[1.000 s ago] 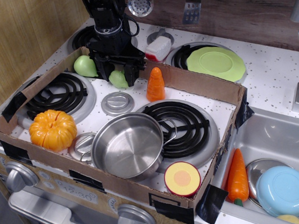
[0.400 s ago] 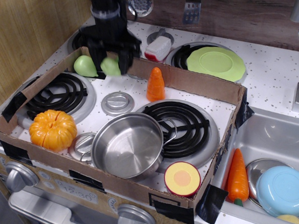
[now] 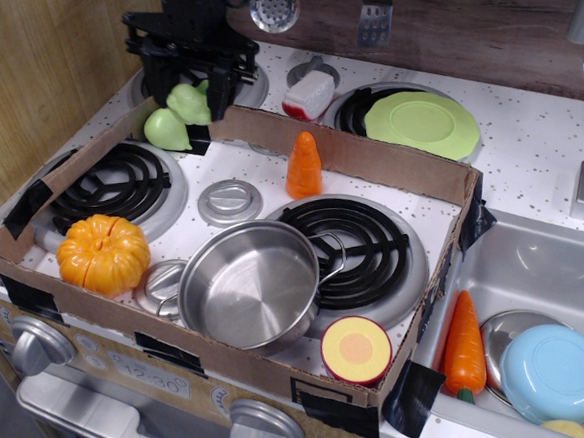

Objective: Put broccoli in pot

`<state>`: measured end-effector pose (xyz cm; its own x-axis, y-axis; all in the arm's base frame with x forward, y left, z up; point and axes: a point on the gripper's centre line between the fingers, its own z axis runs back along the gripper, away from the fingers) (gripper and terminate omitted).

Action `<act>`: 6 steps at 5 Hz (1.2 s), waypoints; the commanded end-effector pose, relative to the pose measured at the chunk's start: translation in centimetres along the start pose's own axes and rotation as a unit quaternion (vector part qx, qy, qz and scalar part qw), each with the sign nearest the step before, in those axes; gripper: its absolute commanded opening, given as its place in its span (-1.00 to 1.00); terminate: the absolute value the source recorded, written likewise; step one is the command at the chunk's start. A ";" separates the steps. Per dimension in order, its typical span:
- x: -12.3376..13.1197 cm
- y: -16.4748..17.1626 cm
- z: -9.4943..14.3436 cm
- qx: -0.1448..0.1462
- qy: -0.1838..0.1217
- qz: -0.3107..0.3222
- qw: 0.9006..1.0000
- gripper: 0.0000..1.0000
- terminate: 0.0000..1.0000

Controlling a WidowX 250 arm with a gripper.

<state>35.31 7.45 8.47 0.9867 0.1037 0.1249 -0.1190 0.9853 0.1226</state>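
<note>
Hanging above the back left corner of the cardboard tray (image 3: 363, 156), the gripper (image 3: 194, 85) carries the broccoli (image 3: 191, 103) in the air; its dark fingers (image 3: 217, 85) close in on the lumpy pale-green toy from both sides, pinching it. The broccoli sits just above and beside the smooth pale-green pear (image 3: 164, 130), which lies on the worktop (image 3: 543, 151) at the tray's back left corner.

The pot (image 3: 251, 283) stands inside the tray towards the front, upright and with nothing visible inside, its wire handle (image 3: 331, 255) reaching over the front right burner (image 3: 359, 246). It is well apart from the held broccoli. The orange pumpkin (image 3: 103, 253) rests to the left of the pot, near the front edge of the left burner (image 3: 112, 184). A small round silver lid (image 3: 230, 200) lies between the two burners, behind the pot. An orange cone-shaped carrot toy (image 3: 304, 164) stands upright near the tray's back wall. A round red-rimmed slice with a yellow face (image 3: 355, 350) leans at the tray's front right corner, just beside the pot.

Outside the tray, a lime-green plate (image 3: 422, 123) lies on the back right burner, and a red and white block (image 3: 309, 94) sits to its left. In the sink (image 3: 535, 252) on the right lie a second carrot (image 3: 464, 344) and a light-blue bowl (image 3: 554, 372).
</note>
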 end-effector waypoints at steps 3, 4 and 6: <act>-7.3 -7.3 5.1 -0.056 -0.052 0.053 0.996 -1.00 -1.00; -8.2 -8.4 3.0 -0.062 -0.049 0.072 0.994 -1.00 -1.00; -8.7 -7.6 1.8 -0.053 -0.039 0.089 0.994 -1.00 -1.00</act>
<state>27.15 -1.10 7.26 0.9462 0.2645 0.1865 -0.2684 0.9633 -0.0042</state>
